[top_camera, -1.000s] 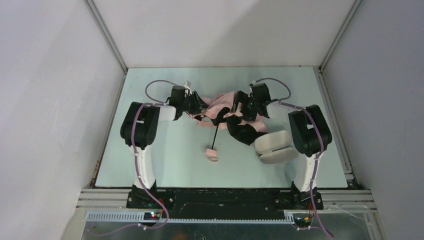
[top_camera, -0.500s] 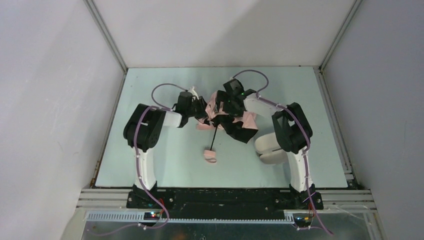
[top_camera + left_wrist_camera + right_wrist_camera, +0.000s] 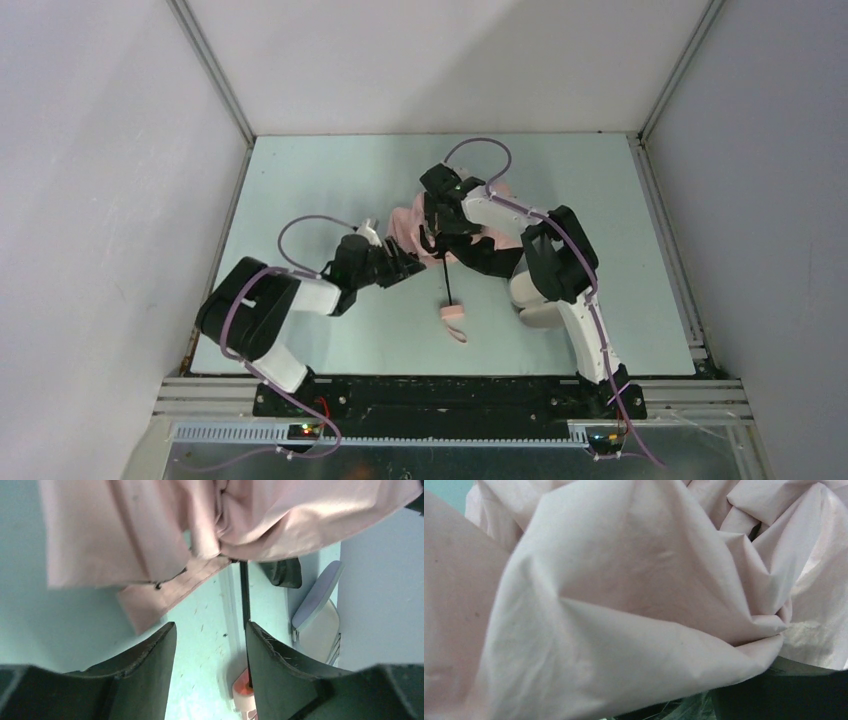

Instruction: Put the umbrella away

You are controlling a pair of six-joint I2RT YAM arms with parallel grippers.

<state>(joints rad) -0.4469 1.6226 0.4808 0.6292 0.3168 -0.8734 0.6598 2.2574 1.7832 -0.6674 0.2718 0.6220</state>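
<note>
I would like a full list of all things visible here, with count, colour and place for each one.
umbrella: one, pale pink, fabric crumpled at table middle
shaft: one, dark, runs from fabric toward near edge
handle: one, pink, at shaft end
case: one, pale grey-lilac, right of handle, partly hidden by right arm
table: one, pale teal
walls: three, white, around table
left gripper: black, open, beside shaft
right gripper: black, over fabric, jaws hidden

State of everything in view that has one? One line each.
umbrella: not put away, fabric loose and crumpled, shaft extended
case: lid open
left gripper: open, holding nothing
right gripper: down in the umbrella fabric, open or shut not visible
</note>
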